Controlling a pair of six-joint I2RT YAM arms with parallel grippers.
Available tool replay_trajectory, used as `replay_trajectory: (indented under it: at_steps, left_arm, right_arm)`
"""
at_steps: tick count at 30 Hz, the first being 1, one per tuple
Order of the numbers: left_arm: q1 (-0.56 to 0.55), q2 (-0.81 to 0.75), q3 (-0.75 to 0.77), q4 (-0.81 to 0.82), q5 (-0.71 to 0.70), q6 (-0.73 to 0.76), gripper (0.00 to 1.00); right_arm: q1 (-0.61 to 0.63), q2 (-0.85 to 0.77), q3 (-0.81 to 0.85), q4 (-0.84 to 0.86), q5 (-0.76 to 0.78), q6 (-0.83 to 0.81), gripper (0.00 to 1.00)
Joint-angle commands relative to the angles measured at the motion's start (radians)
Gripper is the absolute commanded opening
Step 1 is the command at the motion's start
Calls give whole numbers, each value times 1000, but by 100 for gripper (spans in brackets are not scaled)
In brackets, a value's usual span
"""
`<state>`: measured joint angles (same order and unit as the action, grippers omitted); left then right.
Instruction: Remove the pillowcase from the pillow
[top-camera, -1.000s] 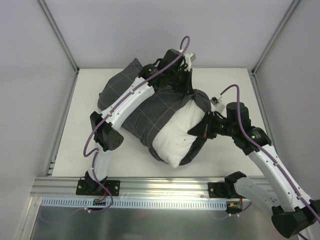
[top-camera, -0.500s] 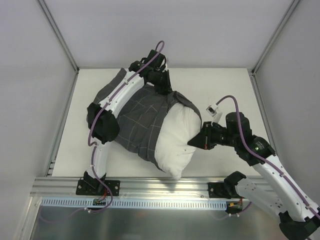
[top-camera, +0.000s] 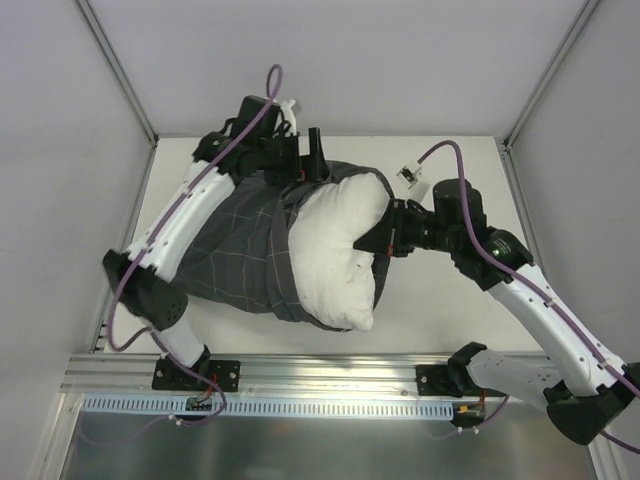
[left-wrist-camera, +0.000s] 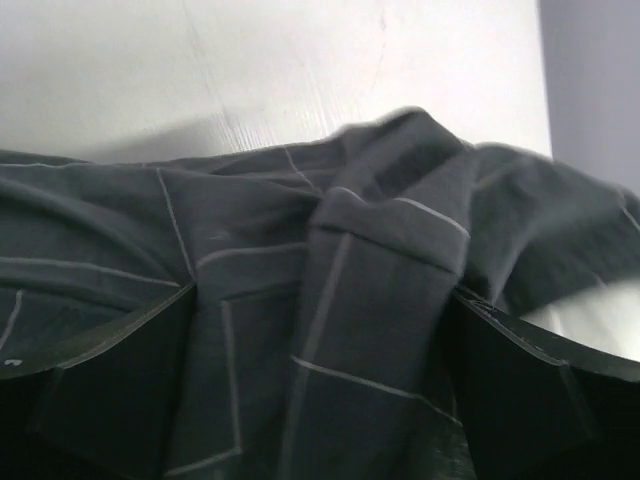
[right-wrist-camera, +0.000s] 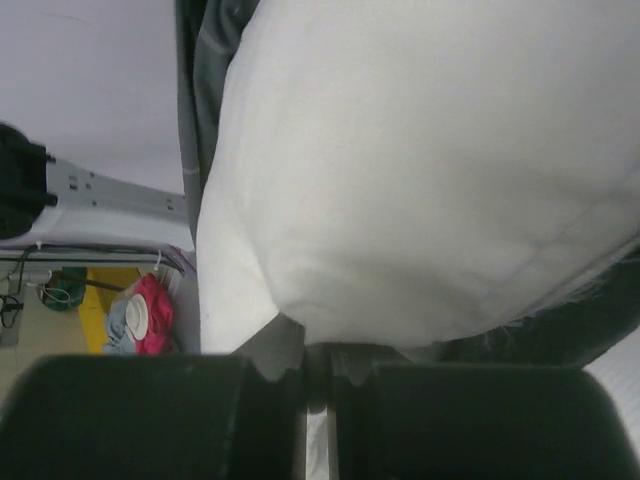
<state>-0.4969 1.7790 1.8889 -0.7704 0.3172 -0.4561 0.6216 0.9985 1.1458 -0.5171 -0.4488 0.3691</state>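
The white pillow (top-camera: 335, 250) lies mid-table, most of it bare. The dark grey checked pillowcase (top-camera: 235, 265) is bunched to its left and still wraps the pillow's left side and far edge. My left gripper (top-camera: 306, 160) hangs over the far edge of the pillowcase. In the left wrist view its fingers (left-wrist-camera: 100, 395) stand wide apart, open, and a slack fold of pillowcase (left-wrist-camera: 340, 300) lies between them. My right gripper (top-camera: 378, 243) is shut on the pillow's right edge and dents it. In the right wrist view, the right gripper (right-wrist-camera: 318, 355) pinches the pillow (right-wrist-camera: 420, 180) at its tips.
The white table (top-camera: 450, 310) is enclosed by white walls at the left, back and right. An aluminium rail (top-camera: 330, 375) runs along the near edge, with both arm bases on it. Coloured clutter (right-wrist-camera: 140, 315) lies off the table in the right wrist view.
My left arm swung left, dragging the pillowcase off so that more white pillow shows, and its jaws have opened. My right gripper kept its hold and shifted slightly farther back.
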Motion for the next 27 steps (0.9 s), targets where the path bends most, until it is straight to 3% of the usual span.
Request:
replay_trajectory:
  at_steps: [1, 4, 7, 10, 14, 21, 27]
  left_arm:
    - [-48, -272, -77, -17, -87, 33, 99]
    - [-112, -389, -146, -18, -226, 46, 90]
    - [-210, -450, -211, -18, -309, 54, 88]
    - [-264, -481, -266, -17, -412, 18, 93]
    - [-273, -497, -289, -14, -426, -10, 99]
    - [-400, -377, -267, -18, -408, 0, 99]
    - [-410, -291, -274, -17, -558, -42, 99]
  right_arm:
    - [1, 60, 75, 167, 35, 79, 1]
    - [3, 114, 68, 227, 10, 117, 1]
    - [3, 156, 75, 246, 4, 131, 1]
    - [3, 184, 89, 243, 12, 125, 1]
    - [3, 203, 91, 232, 9, 129, 1]
    - [3, 181, 65, 276, -25, 165, 1]
    - [4, 126, 46, 296, -64, 172, 1]
